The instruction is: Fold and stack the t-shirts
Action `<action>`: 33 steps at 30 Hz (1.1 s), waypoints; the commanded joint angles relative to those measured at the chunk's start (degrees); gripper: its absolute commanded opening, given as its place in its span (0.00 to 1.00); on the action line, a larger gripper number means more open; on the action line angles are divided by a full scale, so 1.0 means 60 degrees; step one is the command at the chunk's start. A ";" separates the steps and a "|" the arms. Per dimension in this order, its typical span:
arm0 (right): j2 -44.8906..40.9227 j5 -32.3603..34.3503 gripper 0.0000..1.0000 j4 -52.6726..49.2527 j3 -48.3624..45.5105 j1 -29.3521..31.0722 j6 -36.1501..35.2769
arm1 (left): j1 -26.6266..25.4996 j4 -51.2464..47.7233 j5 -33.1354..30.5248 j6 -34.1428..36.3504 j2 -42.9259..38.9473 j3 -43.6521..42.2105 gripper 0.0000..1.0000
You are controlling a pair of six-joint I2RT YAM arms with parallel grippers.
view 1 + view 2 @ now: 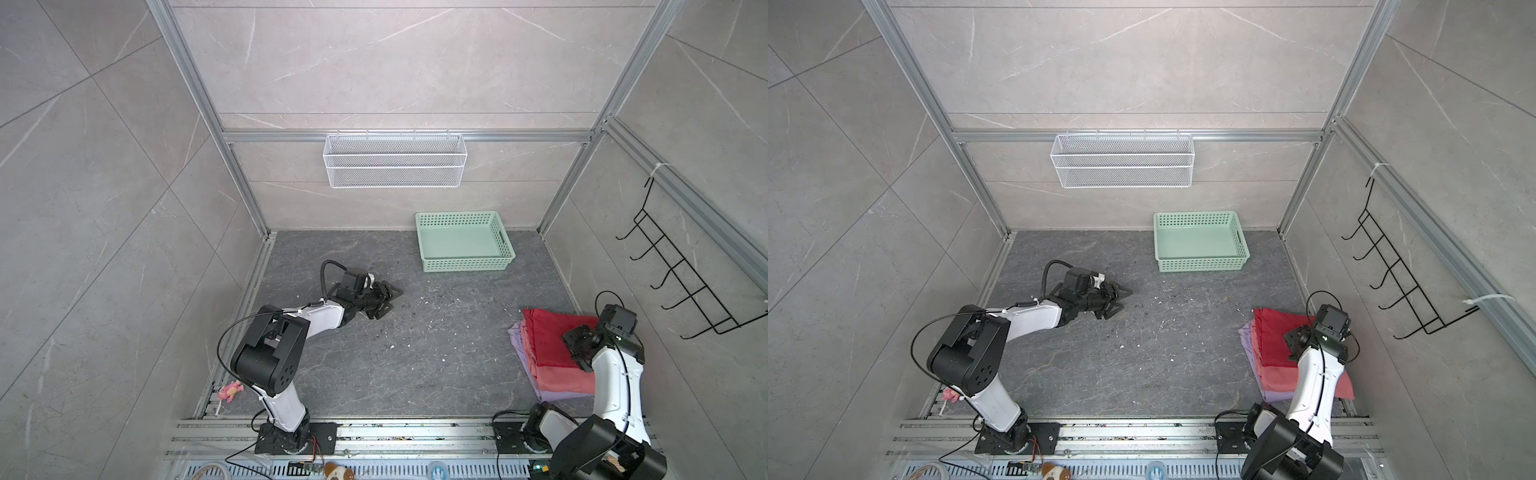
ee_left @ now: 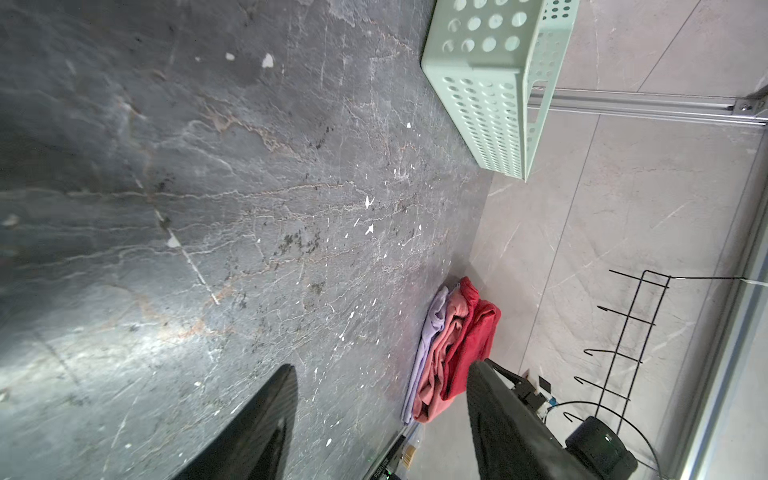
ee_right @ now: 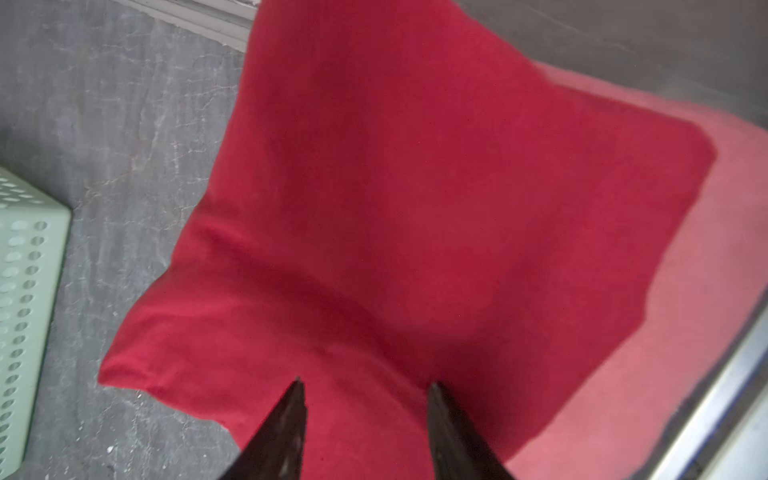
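Observation:
Three folded t-shirts lie stacked at the right of the dark floor. The red one (image 1: 548, 336) (image 1: 1273, 336) (image 3: 415, 187) is on top, over the salmon-pink one (image 1: 557, 380) (image 3: 665, 332) and the lavender one (image 1: 517, 336) (image 2: 428, 332). My right gripper (image 1: 572, 348) (image 3: 365, 382) hangs open just over the red shirt's near part, with no cloth pinched between its fingertips. Whether the tips touch the cloth I cannot tell. My left gripper (image 1: 395, 301) (image 1: 1126, 300) (image 2: 382, 365) stands open and empty low over bare floor, left of the middle, far from the stack.
A mint-green perforated basket (image 1: 465, 264) (image 1: 1200, 264) (image 2: 482, 104) stands empty at the back right. A white wire basket (image 1: 395, 160) hangs on the back wall, a black hook rack (image 1: 681, 274) on the right wall close to the stack. A small pink toy (image 1: 230, 390) lies front left.

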 commanded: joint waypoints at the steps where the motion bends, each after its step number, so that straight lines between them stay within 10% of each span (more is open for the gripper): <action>1: -0.0839 -0.1069 0.59 0.0503 0.0259 0.0042 -0.0319 | 0.0049 -0.1116 -0.0711 0.1181 -0.0823 0.0565 0.69; 8: -0.0316 -0.2346 0.64 0.0947 0.1668 0.1578 -0.0503 | 0.0072 -0.3391 -0.3167 0.3203 -0.2350 0.1393 0.81; 14: 0.0257 -0.1382 0.99 0.2267 0.2410 0.4204 -0.0599 | 0.0191 -0.4385 -0.5893 0.4820 -0.3919 0.1473 0.94; 23: 0.1398 0.1640 0.99 0.4718 0.2043 0.6904 -0.2460 | 0.1340 -0.3766 -0.8067 0.6625 -0.5719 0.0362 1.00; 33: 0.1074 0.3532 1.00 0.6655 0.0186 0.7293 -0.3456 | 0.2927 -0.0238 -0.9379 0.9005 -0.6468 -0.2513 1.00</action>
